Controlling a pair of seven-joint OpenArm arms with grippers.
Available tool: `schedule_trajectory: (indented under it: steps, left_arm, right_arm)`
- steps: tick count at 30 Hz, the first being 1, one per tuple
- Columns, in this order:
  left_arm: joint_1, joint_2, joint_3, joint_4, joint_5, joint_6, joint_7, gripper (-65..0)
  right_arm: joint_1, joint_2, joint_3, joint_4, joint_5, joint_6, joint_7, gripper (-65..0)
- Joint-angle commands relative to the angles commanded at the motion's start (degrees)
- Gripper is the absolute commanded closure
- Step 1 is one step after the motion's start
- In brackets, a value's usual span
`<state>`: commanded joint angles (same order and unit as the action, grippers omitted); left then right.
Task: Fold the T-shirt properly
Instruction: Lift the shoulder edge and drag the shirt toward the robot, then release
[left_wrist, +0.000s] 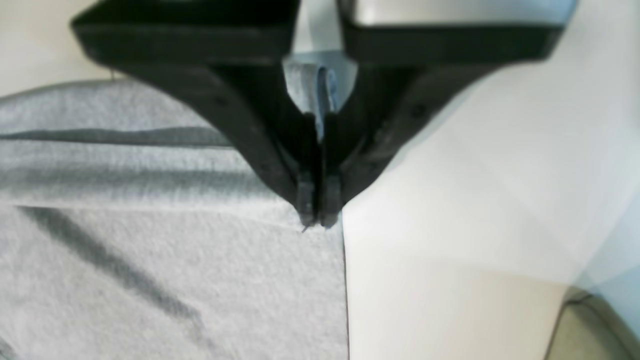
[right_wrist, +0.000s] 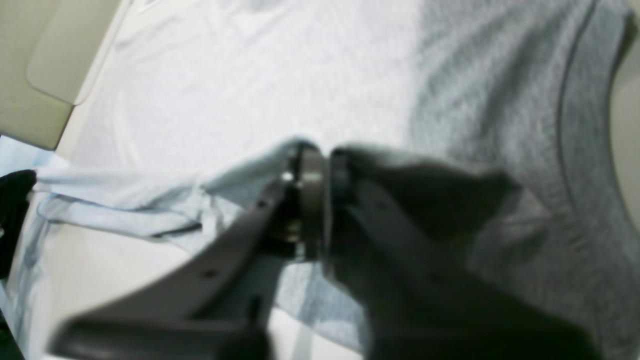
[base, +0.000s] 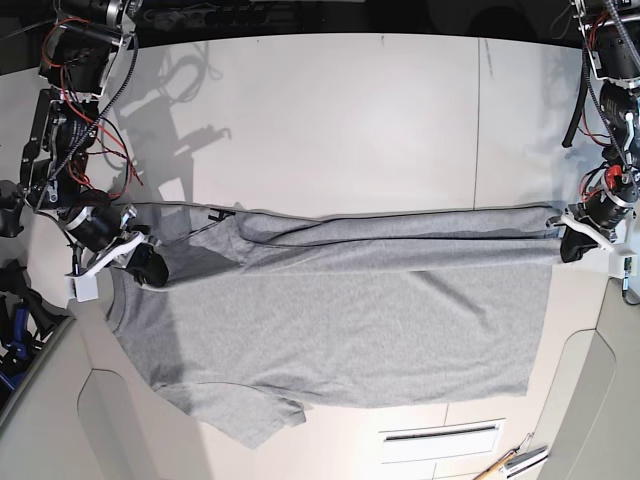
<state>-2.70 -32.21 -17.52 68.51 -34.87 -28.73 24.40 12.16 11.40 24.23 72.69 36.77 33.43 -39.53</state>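
A light heather-grey cotton T-shirt lies spread across the middle of the pale surface. The left hand, frame right, pinches its hem corner; the right hand, frame left, clamps the shoulder. Soft and limp, it is probably best gripped at seams.

place: lab | cue: exposed arm wiring | white table

t-shirt between both end effectors
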Motion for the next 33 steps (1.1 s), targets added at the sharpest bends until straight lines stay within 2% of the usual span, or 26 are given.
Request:
schedule_trajectory:
  steps: [1, 2, 3, 5, 8, 10, 13, 15, 17, 19, 22, 25, 29, 33]
  left_arm:
    - [0.02, 0.0, 0.0, -0.15, -0.02, 0.0, 0.09, -21.0]
    - [0.02, 0.0, 0.0, -0.35, -0.02, 0.0, 0.55, -27.8]
    - [0.0, -0.04, -0.02, -0.35, 0.04, 0.02, 1.7, -29.8]
    - [-0.2, -0.07, -0.02, -0.33, 2.08, 1.36, 6.51, -29.7]
    - [0.42, -0.83, -0.5, -0.33, 3.69, 1.53, 11.47, -29.7]
    - [2.01, -1.62, -2.34, -0.33, -0.61, 0.94, 11.63, -29.7]
    - [3.61, -1.42, -6.49, -0.33, -7.89, -0.94, 12.17, -29.7]
    - [3.67, -0.26, -8.39, -0.33, -8.76, -1.55, 12.2, -29.8]
    - [3.67, 1.14, -8.52, -0.33, -8.63, -1.55, 11.82, -30.4]
    - [3.82, 2.47, -8.37, -0.46, -8.04, -1.75, 11.78, -33.4]
    - [3.8, 3.65, -8.37, -1.9, -6.93, -1.73, 10.05, -35.0]
    - [3.8, 3.8, -8.31, -2.27, -8.81, -1.75, 10.45, -35.0]
    - [3.8, 4.31, -7.93, -2.27, -12.15, -4.07, 12.24, -35.0]
    - [3.67, 4.74, -2.86, -2.27, -12.41, -4.28, 11.61, -35.0]
  right_arm:
    - [-0.24, 0.0, 0.0, -0.11, -0.31, 0.0, -0.13, -20.6]
    - [-0.44, 0.0, 0.02, -0.11, -0.42, -0.04, -0.2, -24.5]
    - [-0.61, 0.02, 0.17, -0.04, -0.35, -0.2, -0.28, -25.1]
    - [-0.61, 0.02, 1.9, 0.79, -0.33, -0.17, -1.95, -25.1]
    - [-0.66, 0.28, 9.03, 3.74, 0.15, -0.17, -5.33, -25.1]
    - [-1.44, 1.92, 12.76, 4.11, 3.45, -0.17, -6.14, -25.1]
    - [-3.65, 3.58, 15.17, 4.09, 3.72, -0.17, -5.57, -25.1]
    - [-5.68, 4.11, 15.3, 3.87, 2.75, -0.2, -3.78, -25.6]
    - [-7.45, 4.13, 15.3, 3.39, 1.07, -0.24, -0.81, -32.0]
    - [-8.22, 4.11, 15.28, 2.19, 0.63, -0.5, -0.07, -38.3]
    - [-7.89, 4.13, 14.99, -1.29, 0.68, -0.63, 1.03, -38.8]
    - [-7.74, 4.11, 14.1, -5.16, 0.72, -0.63, 3.67, -38.8]
    - [-7.76, 3.98, 11.21, -8.35, 3.15, -0.59, 3.91, -38.8]
    - [-7.61, 3.65, 7.67, -8.52, 4.85, -0.59, 3.96, -38.8]
